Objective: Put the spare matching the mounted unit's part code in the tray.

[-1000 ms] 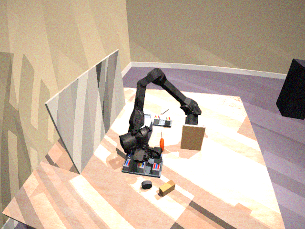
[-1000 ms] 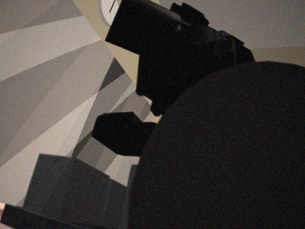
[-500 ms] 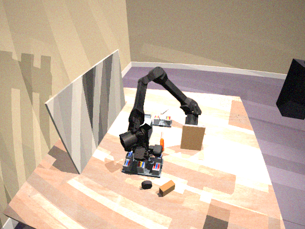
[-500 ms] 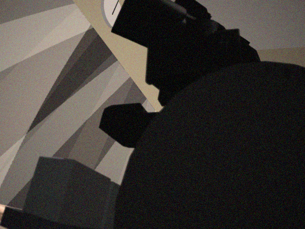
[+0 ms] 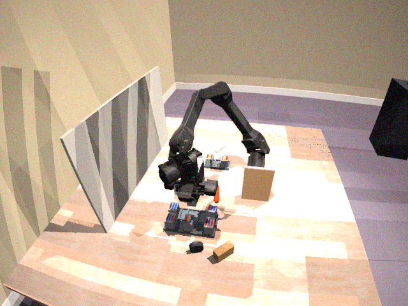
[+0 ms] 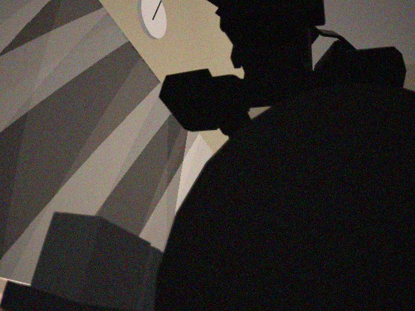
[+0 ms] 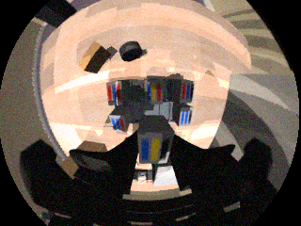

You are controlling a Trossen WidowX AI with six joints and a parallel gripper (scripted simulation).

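I have the gripper clamped on one spare, a grey block with a blue-yellow-red label, held above the rack that sits in the middle of the table, toward the near edge. The rack holds several more grey spares with red-and-blue or blue-yellow-red striped labels in its pockets, while a smaller grey holder nearer the far edge carries two striped pieces. A brown board stands upright beside the arm's base; which container is the tray I cannot tell
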